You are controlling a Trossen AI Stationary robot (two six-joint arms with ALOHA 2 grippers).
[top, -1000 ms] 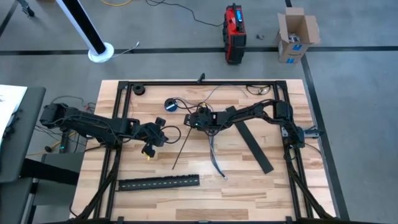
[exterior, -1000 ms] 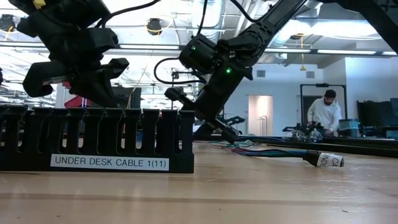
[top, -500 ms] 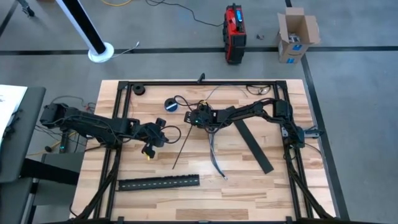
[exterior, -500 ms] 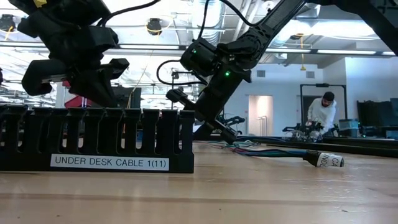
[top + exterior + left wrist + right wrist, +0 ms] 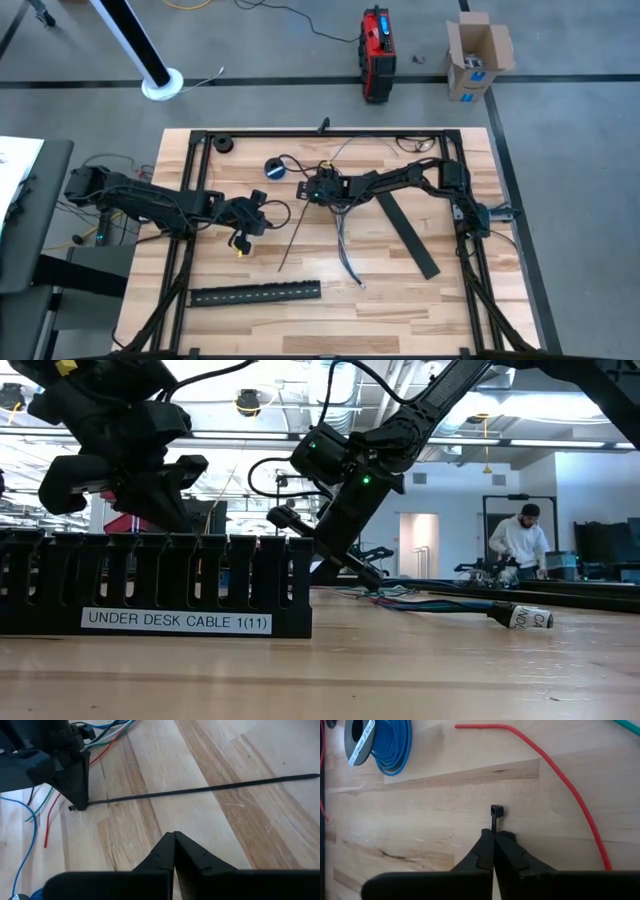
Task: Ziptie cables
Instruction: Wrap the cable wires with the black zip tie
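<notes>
Cables lay at table centre, running toward 6 o'clock from right gripper, long axis roughly 12-to-6, ends curling toward 5 o'clock. Red wire and blue wire coil seen on wood in right wrist view. Right arm reached in from 3 o'clock, stretched low across table, fingers pinched tight on head of black zip tie. Tie ran straight from gripper toward 7 o'clock, flat on wood. Left arm came in from 9 o'clock, left gripper raised off table, fingers pressed together, gripping nothing. Slotted black duct at 6 o'clock edge, labelled "UNDER DESK CABLE 1(11)".
</notes>
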